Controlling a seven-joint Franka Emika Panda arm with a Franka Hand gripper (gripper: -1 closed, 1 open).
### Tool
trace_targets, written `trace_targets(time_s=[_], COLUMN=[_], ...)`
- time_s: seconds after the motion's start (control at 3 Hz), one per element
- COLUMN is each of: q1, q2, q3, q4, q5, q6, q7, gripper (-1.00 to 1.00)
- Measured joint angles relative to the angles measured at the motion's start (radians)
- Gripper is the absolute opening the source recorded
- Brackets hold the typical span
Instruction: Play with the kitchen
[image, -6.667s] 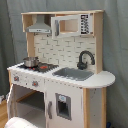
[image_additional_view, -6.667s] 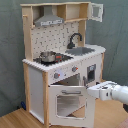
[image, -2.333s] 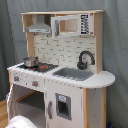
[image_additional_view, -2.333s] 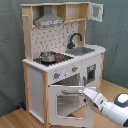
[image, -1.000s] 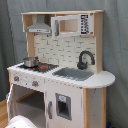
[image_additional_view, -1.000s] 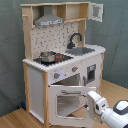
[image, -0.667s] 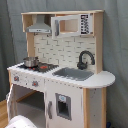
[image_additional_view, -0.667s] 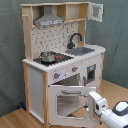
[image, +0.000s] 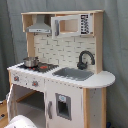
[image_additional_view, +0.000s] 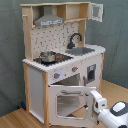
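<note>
The kitchen (image: 95, 80) (image_additional_view: 37, 85) is a tall white and light-wood toy with a range hood (image_additional_view: 49, 20), a black faucet (image: 85, 59) and a grey sink (image: 74, 73). Its oven door (image_additional_view: 67, 102), which has a window, hangs swung open towards the front; in the first exterior view the oven door (image: 10, 102) shows edge-on. My gripper (image_additional_view: 93, 100) sits at the door's free right edge in the second exterior view, with the white arm (image_additional_view: 114, 113) trailing to the lower right. Only a white part of the arm (image: 22, 121) shows in the first exterior view.
A small metal pot (image: 31, 62) (image_additional_view: 48, 56) stands on the hob. The upper cabinet's small door (image_additional_view: 96, 12) is swung open. A grey curtain (image_additional_view: 115, 45) hangs behind the kitchen, and the floor (image_additional_view: 20, 119) is wooden.
Over the past seconds my arm has dropped lower and moved slightly towards the second exterior view's left. The gripper stays by the open oven door's edge. The door has hardly moved.
</note>
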Motion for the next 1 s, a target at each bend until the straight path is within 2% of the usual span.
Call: trace_targets(time_s=[0.33,0.67,1.0], q1=[0.001,0.000,-0.078], q2=[0.010,0.010,0.008], q3=[0.015,0.020,0.011], q4=[-0.072,-0.174,-0.205], q5=[0.015,0.022,0.001], q6=[-0.056,-0.054,0.003], q7=[0.045,0.048,0.040], gripper=[1.00,1.00,1.00])
